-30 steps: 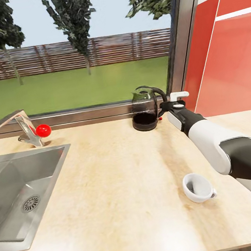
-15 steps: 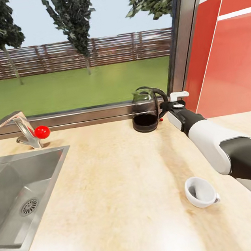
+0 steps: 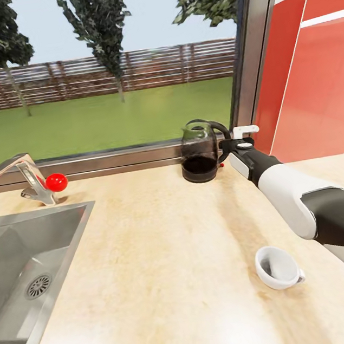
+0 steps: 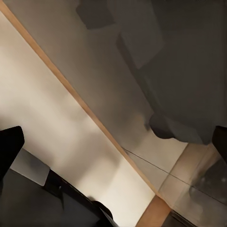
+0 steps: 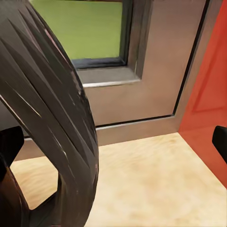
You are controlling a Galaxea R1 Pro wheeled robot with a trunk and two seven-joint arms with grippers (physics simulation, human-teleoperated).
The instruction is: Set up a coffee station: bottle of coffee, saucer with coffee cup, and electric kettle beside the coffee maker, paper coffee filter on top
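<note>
We've got our right hand point(image 3: 227, 146) up against the loop handle of the electric kettle point(image 3: 198, 158), which stands at the back of the table point(image 3: 162, 261) by the window; fingers look spread w/ the handle btwn them, can't tell if it's gripped tho. Coffee cup point(image 3: 278, 267) stands upright near the front edge. Left hand point(image 4: 113, 142) is spread wide, holding nothing.

The tabletop point(image 3: 168, 260) is overlooked from the head, while the electric kettle point(image 3: 199, 151) handle, shared with that view, is seen very close from the right wrist point(image 5: 52, 118).
</note>
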